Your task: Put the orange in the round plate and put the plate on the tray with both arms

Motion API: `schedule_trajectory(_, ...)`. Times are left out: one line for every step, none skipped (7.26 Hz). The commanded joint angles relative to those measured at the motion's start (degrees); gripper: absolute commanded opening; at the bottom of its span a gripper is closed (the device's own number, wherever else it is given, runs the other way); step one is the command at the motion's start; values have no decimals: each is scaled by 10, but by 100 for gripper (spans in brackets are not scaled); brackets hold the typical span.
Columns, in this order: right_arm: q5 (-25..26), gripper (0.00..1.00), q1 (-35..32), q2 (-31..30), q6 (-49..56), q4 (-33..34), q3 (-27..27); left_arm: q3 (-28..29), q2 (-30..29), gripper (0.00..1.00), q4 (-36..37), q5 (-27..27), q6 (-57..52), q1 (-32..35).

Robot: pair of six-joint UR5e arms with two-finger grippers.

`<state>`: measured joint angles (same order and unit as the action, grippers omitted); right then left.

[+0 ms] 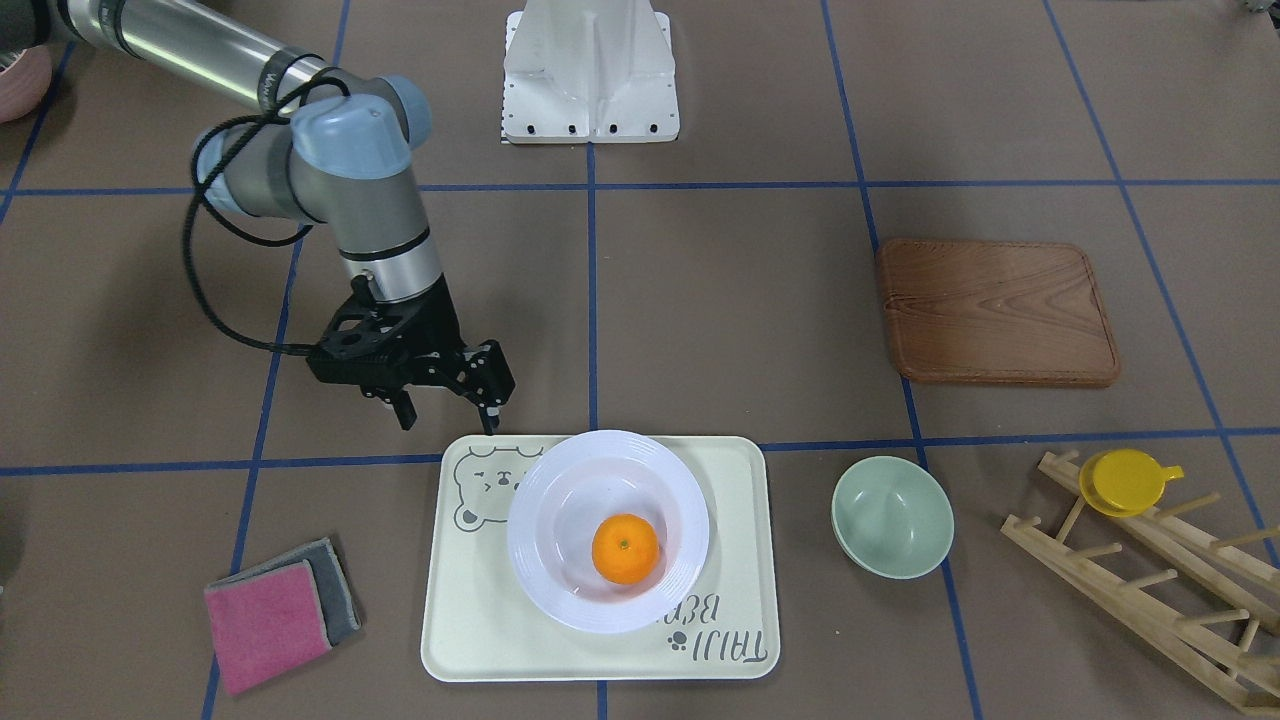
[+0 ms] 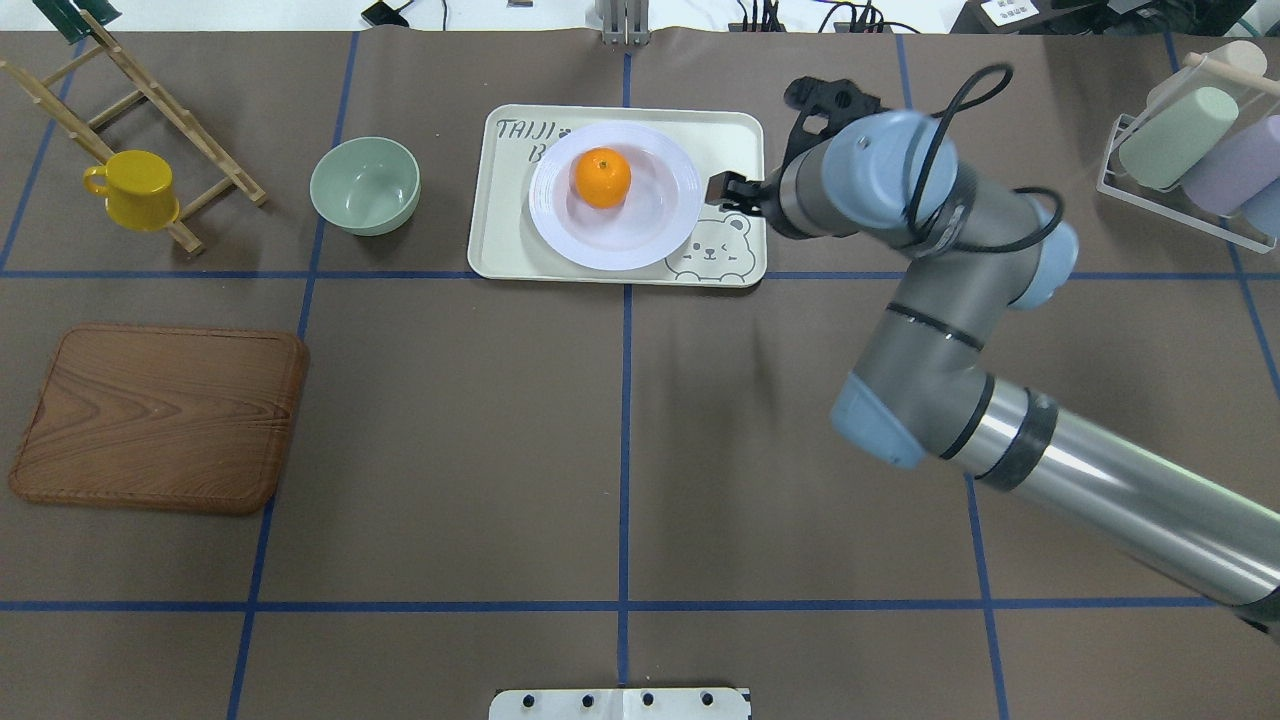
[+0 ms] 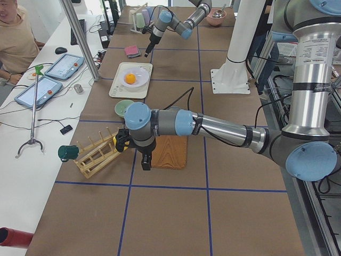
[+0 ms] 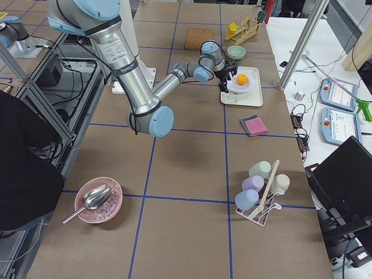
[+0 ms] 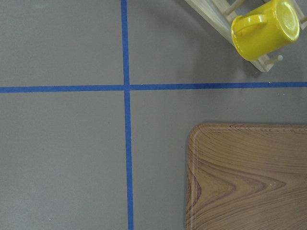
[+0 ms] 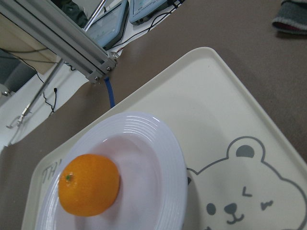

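"Orange point(image 1: 625, 547), glossy and round, is sitting where?"

"In the ridged white round plate point(image 1: 525, 530) on the smooth cream tray point(image 1: 470, 600), beside the right gripper point(image 1: 447, 415), whose fingers point(image 1: 405, 410) are standing apart. The left gripper point(image 3: 146, 164): empty, above the wooden board; open or closed, cannot tell."

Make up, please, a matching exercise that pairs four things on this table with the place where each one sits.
Things
1. small round bright-orange fruit
2. white round ridged plate
3. yellow round cup
4. pink and grey sponge

Places
A. on the cream rectangular bear tray
B. on the wooden peg rack
C. on the brown table, beside that tray
D. in the plate's sunken centre

Pairs: 1-D, 2-A, 3-B, 4-C
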<state>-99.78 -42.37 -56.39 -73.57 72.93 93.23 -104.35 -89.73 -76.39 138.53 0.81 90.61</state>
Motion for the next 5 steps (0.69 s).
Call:
schedule_trajectory(-168,100,-114,-49,164,42,32,-57,28,100,-3,-87,16,-1)
schedule_trajectory(-202,100,-157,-83,251,42,32,-62,41,100,-4,-89,16,-2)
schedule_trajectory(-227,100,-193,-113,325,42,35,-62,46,100,-5,-89,16,-2)
schedule_trajectory(-256,100,-233,-148,416,42,35,-61,46,100,-9,-90,14,-2)
schedule_trajectory(-279,100,-275,-187,513,43,35,-58,46,100,-9,-90,16,-2)
